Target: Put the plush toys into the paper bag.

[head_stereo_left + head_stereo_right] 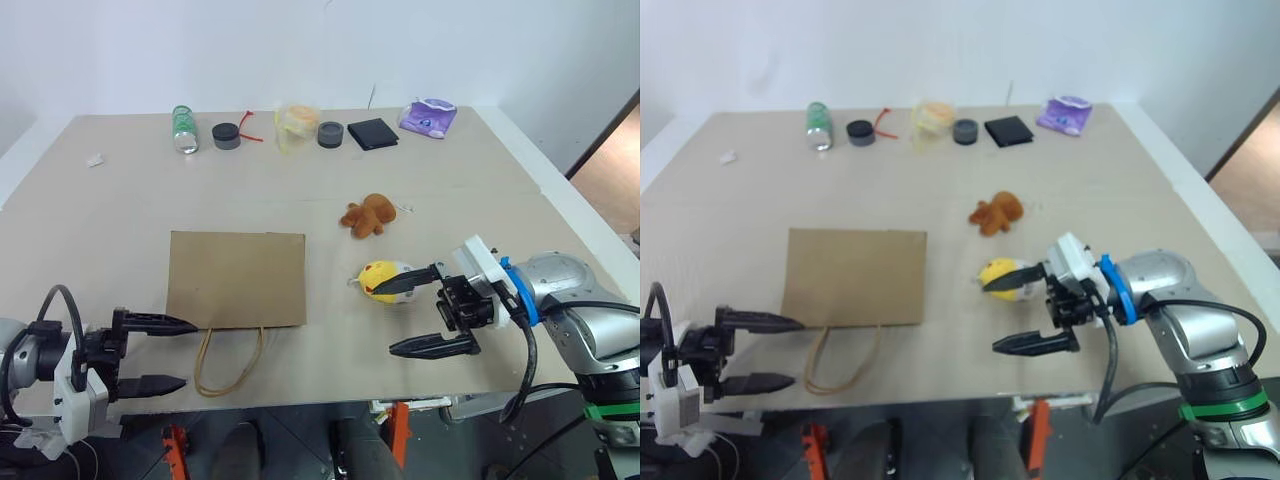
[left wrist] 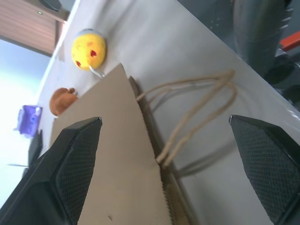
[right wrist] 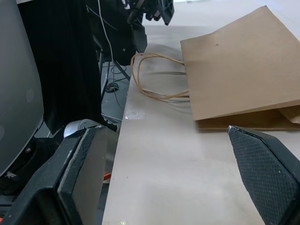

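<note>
The paper bag (image 1: 237,278) is lying flat on the counter (image 1: 120,200), closer to the near edge than the far one and toward the left side, with its mouth facing the near edge. Its two looped handles (image 1: 229,362) are trailing out onto the counter and reaching almost to that edge.

The left gripper (image 1: 160,353) is hovering at the near left corner, just beside the bag's handles, with its two black fingers spread apart and nothing sitting between them. The right gripper (image 1: 425,314) is hanging over the near right part of the counter, its fingers also standing wide apart and empty. Its upper finger is crossing in front of the yellow chick (image 1: 386,280) in the head views; whether it is touching the toy cannot be told.

The yellow chick is resting on the counter just to the right of the bag. The brown bear (image 1: 368,215) is lying a little farther back, toward the middle of the counter, apart from both the chick and the bag.

Along the far edge a row of things is standing: a clear bottle (image 1: 184,129), a dark round piece (image 1: 227,135), a clear bag (image 1: 297,125) with yellow-orange contents, a second dark round piece (image 1: 330,133), a black wallet (image 1: 372,133) and a purple packet (image 1: 429,117).
</note>
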### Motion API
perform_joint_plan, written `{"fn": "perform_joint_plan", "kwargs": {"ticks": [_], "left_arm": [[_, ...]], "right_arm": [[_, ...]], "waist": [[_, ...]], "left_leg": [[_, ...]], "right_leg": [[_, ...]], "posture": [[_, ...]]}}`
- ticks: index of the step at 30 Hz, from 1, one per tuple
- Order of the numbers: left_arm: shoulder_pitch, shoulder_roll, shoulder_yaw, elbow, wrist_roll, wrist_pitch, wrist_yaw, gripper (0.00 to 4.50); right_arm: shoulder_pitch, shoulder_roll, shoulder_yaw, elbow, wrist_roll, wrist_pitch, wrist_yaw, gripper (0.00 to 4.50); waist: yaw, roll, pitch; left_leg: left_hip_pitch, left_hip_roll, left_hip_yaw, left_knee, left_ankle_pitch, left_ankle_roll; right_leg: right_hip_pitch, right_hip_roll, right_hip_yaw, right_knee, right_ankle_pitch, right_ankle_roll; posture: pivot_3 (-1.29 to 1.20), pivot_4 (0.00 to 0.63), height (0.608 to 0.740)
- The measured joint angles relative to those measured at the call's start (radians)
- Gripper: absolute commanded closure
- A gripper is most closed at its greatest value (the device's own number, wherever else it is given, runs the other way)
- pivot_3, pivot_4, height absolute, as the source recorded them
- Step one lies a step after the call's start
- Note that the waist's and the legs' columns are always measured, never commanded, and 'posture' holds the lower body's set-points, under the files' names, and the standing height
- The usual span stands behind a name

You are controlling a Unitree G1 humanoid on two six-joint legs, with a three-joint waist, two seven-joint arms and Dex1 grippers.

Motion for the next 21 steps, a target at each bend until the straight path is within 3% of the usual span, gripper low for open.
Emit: {"fn": "perform_joint_plan", "kwargs": {"ticks": [21], "left_arm": [[-0.117, -0.009, -0.101, 0.060, 0.033, -0.008, 0.010, 0.00]], "right_arm": [[-0.001, 0.020, 0.001, -0.001, -0.001, -0.001, -0.034, 0.08]], "waist": [[0.000, 0.000, 0.000]], "left_leg": [[0.000, 0.000, 0.001, 0.000, 0.000, 0.000]], "right_leg": [[0.000, 0.000, 0.001, 0.000, 0.000, 0.000]], "posture": [[0.00, 0.150, 0.740]]}}
